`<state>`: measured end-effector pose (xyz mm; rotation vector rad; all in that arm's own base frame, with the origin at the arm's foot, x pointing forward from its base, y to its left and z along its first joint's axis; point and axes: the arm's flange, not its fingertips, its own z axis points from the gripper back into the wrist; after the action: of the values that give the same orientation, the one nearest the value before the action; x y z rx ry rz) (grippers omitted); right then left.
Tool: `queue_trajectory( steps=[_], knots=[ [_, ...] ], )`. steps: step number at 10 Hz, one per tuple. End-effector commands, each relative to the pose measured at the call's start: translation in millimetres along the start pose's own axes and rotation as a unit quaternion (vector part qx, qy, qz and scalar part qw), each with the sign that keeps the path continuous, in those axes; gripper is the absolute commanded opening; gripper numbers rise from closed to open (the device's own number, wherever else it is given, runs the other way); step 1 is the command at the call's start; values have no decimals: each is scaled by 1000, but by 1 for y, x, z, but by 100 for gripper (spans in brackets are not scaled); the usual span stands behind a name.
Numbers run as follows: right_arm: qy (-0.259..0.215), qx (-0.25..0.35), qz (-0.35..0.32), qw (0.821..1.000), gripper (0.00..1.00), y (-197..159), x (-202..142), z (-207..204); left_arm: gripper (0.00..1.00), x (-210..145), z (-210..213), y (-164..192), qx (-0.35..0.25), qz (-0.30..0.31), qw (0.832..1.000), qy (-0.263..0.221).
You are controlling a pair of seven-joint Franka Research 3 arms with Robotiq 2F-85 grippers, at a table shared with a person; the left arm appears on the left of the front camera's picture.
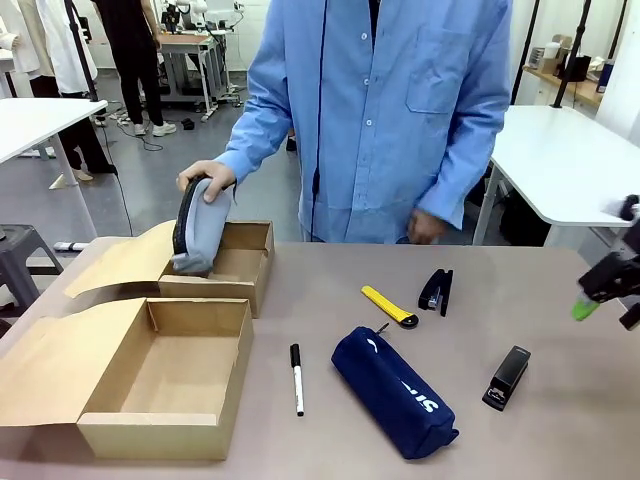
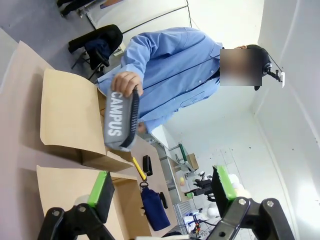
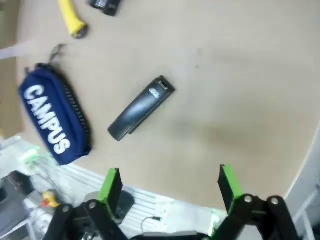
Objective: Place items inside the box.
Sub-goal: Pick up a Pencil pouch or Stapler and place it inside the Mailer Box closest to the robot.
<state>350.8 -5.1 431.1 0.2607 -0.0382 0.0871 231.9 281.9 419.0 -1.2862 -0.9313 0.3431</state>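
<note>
2 cardboard boxes [image 1: 150, 438] [image 1: 262, 270]; 2 zip pouches [image 1: 395, 393] [image 1: 200, 235], navy + grey; 2 blk staplers [image 1: 436, 291] [image 1: 507, 377]; 1 marker [image 1: 296, 378]; 1 yellow cutter [image 1: 388, 306].

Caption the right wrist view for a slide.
Open right claw hovers above a black stapler, navy CAMPUS pouch beside it on the table.

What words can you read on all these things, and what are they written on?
"CAMPUS": white letters on the side of the navy zip pouch.
"CAMPUS": white letters on the grey zip pouch held in the person's hand.
A small mark near one end of the black stapler: too blurred to read.
</note>
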Motion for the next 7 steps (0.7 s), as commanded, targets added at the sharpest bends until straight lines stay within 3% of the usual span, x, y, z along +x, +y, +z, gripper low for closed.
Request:
queue_trajectory(
  steps=[1, 3, 5, 6, 7],
  knots=[
    [72, -168, -16, 983, 100, 83, 16, -30, 100, 1, -1, -1, -12, -12, 1000, -10],
    [95, -224, -63, 968, 100, 118, 33, -65, 100, 1, -1, -1, -12, -12, 1000, -10],
    [128, -273, -68, 951, 100, 140, 30, -98, 100, 1, -1, -1, -12, -12, 1000, -10],
    [141, -245, -77, 956, 100, 137, 29, -106, 100, 1, -1, -1, -12, -12, 1000, -10],
    [119, -184, -116, 969, 100, 123, 32, -105, 100, 1, -1, -1, -12, -12, 1000, -10]
  ],
)
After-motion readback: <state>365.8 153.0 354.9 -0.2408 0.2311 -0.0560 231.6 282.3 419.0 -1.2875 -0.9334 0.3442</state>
